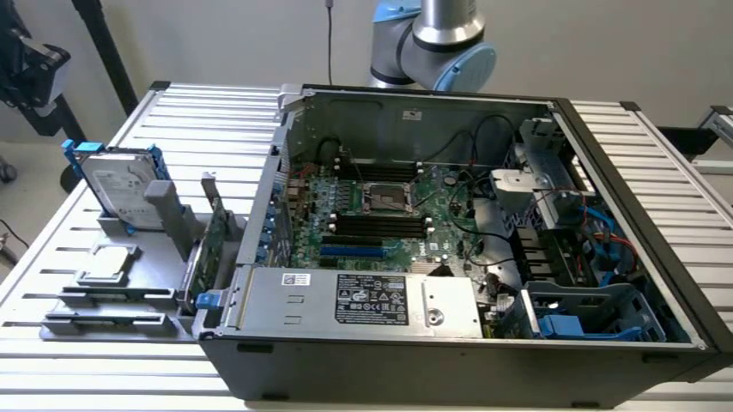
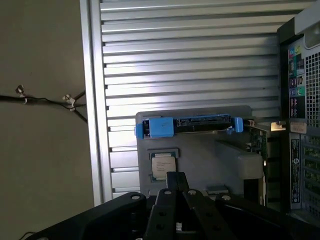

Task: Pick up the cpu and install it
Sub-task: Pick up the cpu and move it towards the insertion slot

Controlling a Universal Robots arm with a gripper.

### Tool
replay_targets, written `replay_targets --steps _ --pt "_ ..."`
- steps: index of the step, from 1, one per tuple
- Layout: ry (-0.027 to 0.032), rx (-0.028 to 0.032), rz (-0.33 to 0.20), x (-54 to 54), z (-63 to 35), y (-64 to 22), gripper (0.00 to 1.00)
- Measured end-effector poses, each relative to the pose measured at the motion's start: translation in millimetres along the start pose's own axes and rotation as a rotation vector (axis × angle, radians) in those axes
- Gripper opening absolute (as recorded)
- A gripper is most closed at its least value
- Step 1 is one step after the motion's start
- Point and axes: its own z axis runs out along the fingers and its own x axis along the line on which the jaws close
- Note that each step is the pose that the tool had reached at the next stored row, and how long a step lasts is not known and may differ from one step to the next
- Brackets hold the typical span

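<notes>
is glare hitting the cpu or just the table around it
Wrist view: bright glare bands run along the ribbed table, the cpu shows only a mild sheen, and the gripper is a dark shape. Exterior view: the cpu is evenly lit, and the table slats shine pale.

Soft, even room light, fairly bright. Pale sheen on slatted table point(image 1: 658, 163), right of exterior frame. Computer case point(image 1: 378, 369) interior shadowed. Wrist view dimmer, floor point(image 2: 45, 150) murky.

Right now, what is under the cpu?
The cpu lies flat in a recess of the grey holder, which stands on the slatted table. The recess floor beneath is covered by the cpu itself.
</notes>
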Motion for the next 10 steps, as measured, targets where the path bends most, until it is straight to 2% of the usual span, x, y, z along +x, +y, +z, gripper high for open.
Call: replay_targets --steps 5,6,7,10 --pt "0.0000 0.0000 0.000 0.0 0.0 0.0 0.12" --pt "0.0000 0.0000 0.000 0.0 0.0 0.0 0.18" --pt "0.0000 0.0000 0.000 0.0 0.0 0.0 0.18" --pt "0.0004 0.0002 0.000 0.0 0.3 -0.2 0.36"
